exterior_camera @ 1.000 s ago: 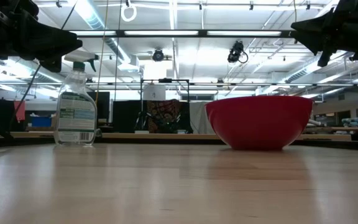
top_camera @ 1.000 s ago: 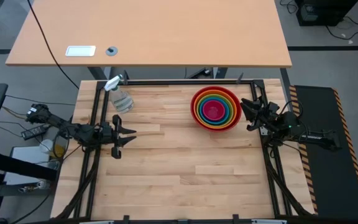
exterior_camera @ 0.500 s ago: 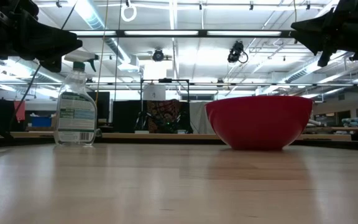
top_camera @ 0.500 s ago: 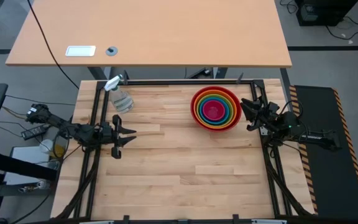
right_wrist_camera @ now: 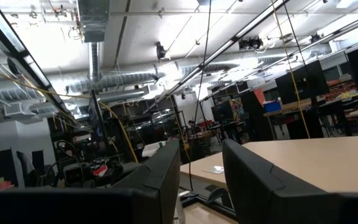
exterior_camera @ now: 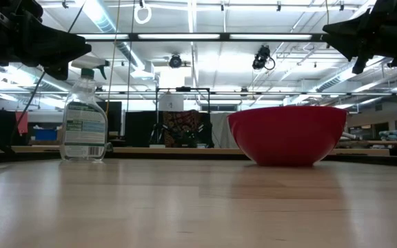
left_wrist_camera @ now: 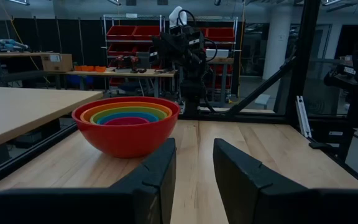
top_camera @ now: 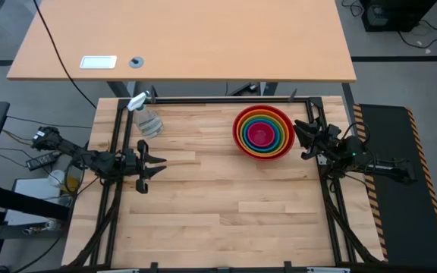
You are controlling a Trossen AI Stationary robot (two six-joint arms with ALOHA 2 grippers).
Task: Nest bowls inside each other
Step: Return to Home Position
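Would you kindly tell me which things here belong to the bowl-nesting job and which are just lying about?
Job:
- nested stack of bowls, red outermost, pink innermost
- left claw and right claw, both open and empty

Lying about:
- spray bottle, upright at the back of the table
- flat white object on the desk behind

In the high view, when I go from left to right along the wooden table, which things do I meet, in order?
spray bottle → nested bowls, red outermost → right gripper, open, beside the bowls. The left gripper overlaps the bottle's span, so it is left out.
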